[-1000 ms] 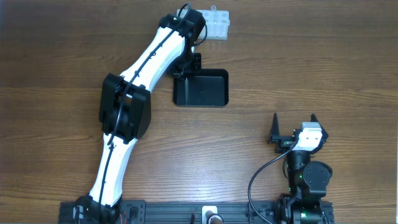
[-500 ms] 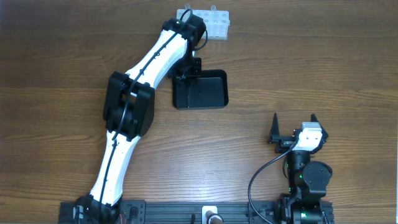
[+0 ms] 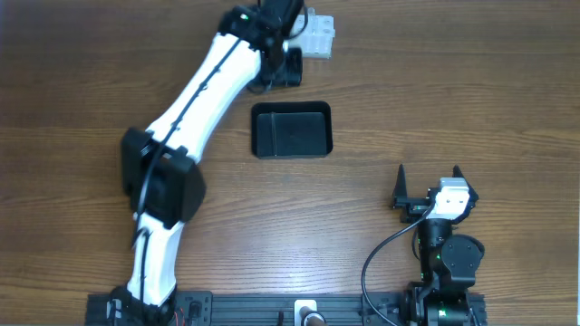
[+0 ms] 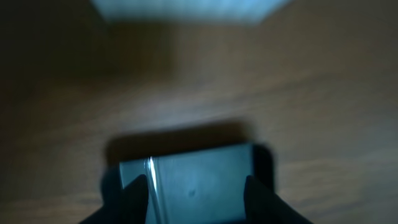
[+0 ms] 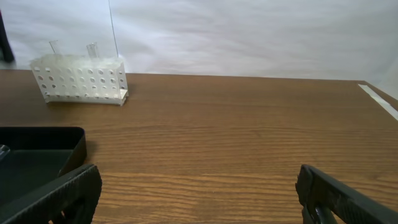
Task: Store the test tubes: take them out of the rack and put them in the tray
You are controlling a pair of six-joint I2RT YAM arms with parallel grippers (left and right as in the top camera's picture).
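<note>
The white test tube rack [image 3: 317, 36] stands at the table's far edge, and in the right wrist view the rack [image 5: 81, 79] still holds two short tubes [image 5: 92, 48]. A black tray [image 3: 292, 129] lies just in front of it. My left gripper [image 3: 283, 71] hangs between tray and rack. It is open [image 4: 196, 186] above the tray [image 4: 199, 180], where one clear tube [image 4: 151, 186] lies along a side. My right gripper [image 3: 428, 183] rests low at the near right, open and empty [image 5: 199, 177].
Bare wooden table surrounds the tray on all sides. A pale wall or backdrop [image 5: 249, 31] rises behind the rack. The left arm's white links [image 3: 195, 100] stretch diagonally across the left half of the table.
My left gripper has drawn back from over the tray's left side toward the rack, and its elbow has swung left. The right arm has not moved.
</note>
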